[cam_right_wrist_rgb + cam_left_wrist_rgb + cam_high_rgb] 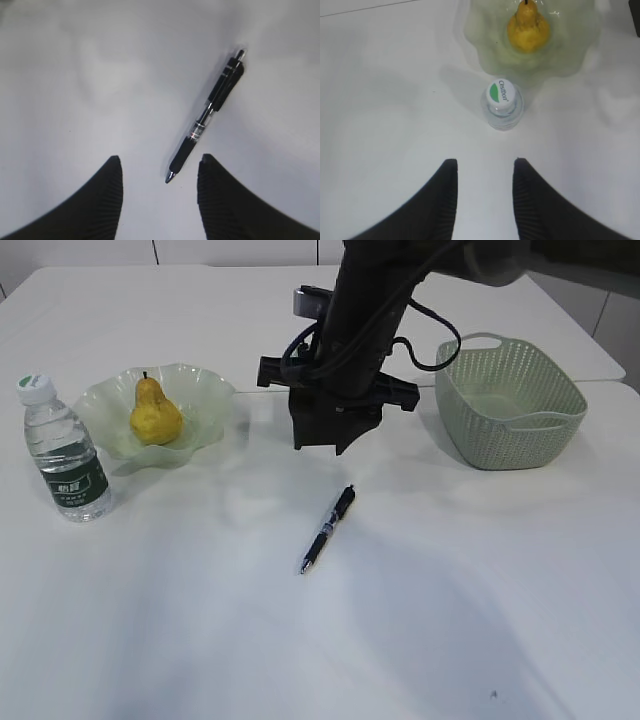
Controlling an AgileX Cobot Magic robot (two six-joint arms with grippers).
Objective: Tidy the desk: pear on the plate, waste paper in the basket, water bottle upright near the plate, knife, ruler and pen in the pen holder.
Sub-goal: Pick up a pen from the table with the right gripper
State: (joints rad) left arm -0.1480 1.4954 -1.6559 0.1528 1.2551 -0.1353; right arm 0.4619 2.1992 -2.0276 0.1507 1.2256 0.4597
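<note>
Pen (329, 529): it lies flat on the bare desk (200, 640), near the middle, slanted with its tip toward you and its clip end pointing back toward the arm. Nothing touches it. In the right wrist view the pen (207, 114) runs up and to the right from its tip, which sits between and just ahead of the two dark fingers.

Right gripper (158, 165): you see it spread wide and holding nothing, poised above the tip end. Because the pen lies oblique to the jaw gap, you would likely need to turn the wrist so the fingers close across the barrel.

Left gripper (484, 167): also parted and empty, looking down on the bottle (502, 104), which stands upright with its cap on.

Bottle (64, 448): upright just beside the plate (205, 400), as the task asks.

Pear (154, 413): standing on the plate, stem up; this part looks done.

Basket (508, 400): at the right, well apart from the pen. What shows of its inside holds no paper, and none shows on the desk either.

No pen holder, knife or ruler shows in any view; the arm's body may hide the holder.
</note>
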